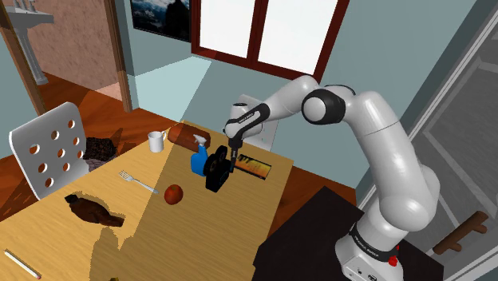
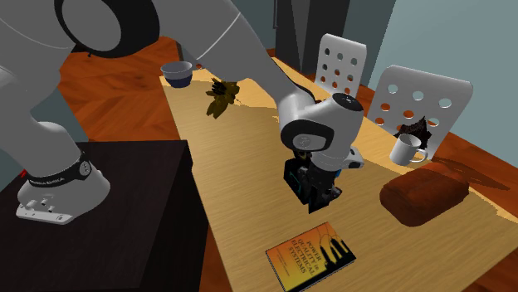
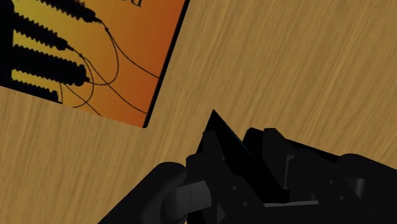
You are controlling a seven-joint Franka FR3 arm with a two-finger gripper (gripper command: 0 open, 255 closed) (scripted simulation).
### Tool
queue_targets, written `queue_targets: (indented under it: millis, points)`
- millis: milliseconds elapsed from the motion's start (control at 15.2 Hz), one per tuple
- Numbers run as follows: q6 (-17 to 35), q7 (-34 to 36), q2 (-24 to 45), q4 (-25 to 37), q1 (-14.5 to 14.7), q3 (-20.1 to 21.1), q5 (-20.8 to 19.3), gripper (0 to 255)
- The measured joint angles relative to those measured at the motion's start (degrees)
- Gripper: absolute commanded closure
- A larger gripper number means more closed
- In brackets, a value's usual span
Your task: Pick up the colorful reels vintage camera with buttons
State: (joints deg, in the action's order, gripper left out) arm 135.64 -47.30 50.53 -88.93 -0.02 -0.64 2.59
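Apparently clasping the black camera (image 1: 215,174) in the gripper (image 1: 232,156), black against black, centre of the shoulder view, just left of the orange book (image 1: 254,166).

- A dining room in a home: a wooden table (image 1: 199,239) with 2 white chairs (image 2: 423,95) along 1 edge.
- Mug (image 1: 156,141), fork (image 1: 137,182), apple (image 1: 174,194) and loaf (image 2: 423,197) on it.
- Wood floor (image 1: 88,104), framed window (image 1: 267,32), wall picture (image 1: 160,16).
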Motion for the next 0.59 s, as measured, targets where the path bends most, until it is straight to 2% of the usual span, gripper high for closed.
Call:
queue_targets:
  millis: [594]
  points:
    - [-0.6,0.0,-1.2,-0.7,0.0,0.0,0.0,255]
